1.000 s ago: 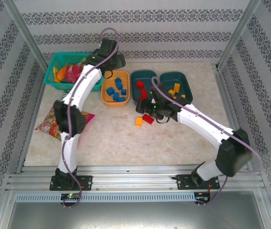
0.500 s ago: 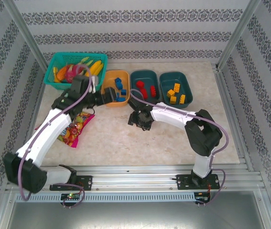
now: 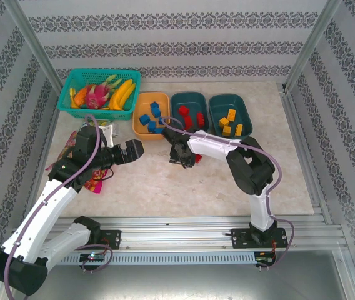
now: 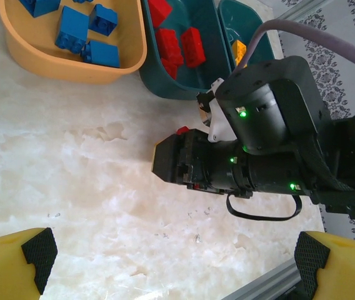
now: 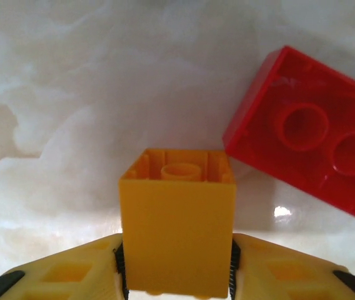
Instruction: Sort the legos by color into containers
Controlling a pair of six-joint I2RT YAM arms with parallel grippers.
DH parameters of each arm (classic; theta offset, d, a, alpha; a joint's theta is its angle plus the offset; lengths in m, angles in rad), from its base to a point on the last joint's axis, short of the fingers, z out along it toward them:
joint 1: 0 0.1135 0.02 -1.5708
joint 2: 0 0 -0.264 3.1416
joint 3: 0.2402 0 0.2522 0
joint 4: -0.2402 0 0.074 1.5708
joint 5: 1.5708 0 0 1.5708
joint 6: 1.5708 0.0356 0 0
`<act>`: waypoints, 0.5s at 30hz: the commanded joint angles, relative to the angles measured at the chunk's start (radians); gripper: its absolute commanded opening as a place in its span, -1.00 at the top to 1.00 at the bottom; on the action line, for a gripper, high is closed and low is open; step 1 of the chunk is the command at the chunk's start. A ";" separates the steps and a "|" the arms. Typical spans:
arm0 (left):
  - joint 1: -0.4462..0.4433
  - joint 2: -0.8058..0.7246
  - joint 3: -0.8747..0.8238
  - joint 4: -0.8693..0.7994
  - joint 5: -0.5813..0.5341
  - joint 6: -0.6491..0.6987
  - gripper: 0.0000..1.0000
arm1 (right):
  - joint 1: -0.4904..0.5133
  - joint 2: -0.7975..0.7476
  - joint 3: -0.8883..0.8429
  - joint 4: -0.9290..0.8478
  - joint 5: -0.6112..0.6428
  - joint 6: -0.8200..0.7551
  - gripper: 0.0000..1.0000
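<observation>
My right gripper [image 5: 177,270] is shut on a yellow-orange lego [image 5: 177,219], held low over the marble table, in front of the bins [image 3: 181,154]. A red lego [image 5: 309,165] lies flat on the table just to its right, hollow side up [image 3: 197,158]. My left gripper [image 4: 174,262] is open and holds nothing, its pads [image 4: 40,253] wide apart; it hovers left of the right wrist [image 3: 134,150]. The orange bin [image 3: 141,129] holds blue legos [image 4: 74,37]. The middle teal bin [image 3: 175,112] holds red legos [image 4: 180,45]. The right teal bin [image 3: 246,112] holds yellow ones [image 3: 229,122].
A teal mesh basket of toy fruit [image 3: 68,107] stands at the back left. Colourful snack bags [image 3: 93,178] lie under my left arm. The right arm's black wrist [image 4: 259,144] lies across the left wrist view. The table's metal front edge [image 4: 271,281] runs close by.
My left arm has pulled back from the orange bin toward the near left. The right gripper came down to the two loose legos and now grips the yellow one.
</observation>
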 commanded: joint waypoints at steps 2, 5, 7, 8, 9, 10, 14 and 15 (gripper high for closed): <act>-0.009 -0.005 -0.004 -0.024 0.027 -0.012 -0.99 | -0.011 0.031 0.049 -0.043 0.039 -0.032 0.22; -0.008 0.003 -0.002 -0.018 0.034 -0.011 -0.99 | -0.010 0.032 0.063 -0.044 0.032 -0.058 0.38; -0.009 0.012 0.004 -0.010 0.041 -0.012 -0.99 | -0.007 0.020 0.081 -0.055 0.037 -0.083 0.44; -0.010 0.019 0.009 -0.006 0.045 -0.014 -0.99 | -0.002 0.008 0.095 -0.062 0.046 -0.098 0.45; -0.008 0.025 0.015 0.000 0.050 -0.014 -0.99 | 0.002 -0.010 0.107 -0.070 0.053 -0.114 0.46; -0.009 0.035 0.021 0.008 0.056 -0.016 -0.99 | 0.005 -0.028 0.117 -0.075 0.061 -0.128 0.46; -0.009 0.096 0.048 0.064 0.079 -0.016 -1.00 | -0.014 -0.126 0.140 -0.091 0.088 -0.192 0.46; -0.008 0.118 0.055 0.084 0.083 -0.017 -0.99 | -0.032 -0.149 0.140 -0.094 0.090 -0.210 0.46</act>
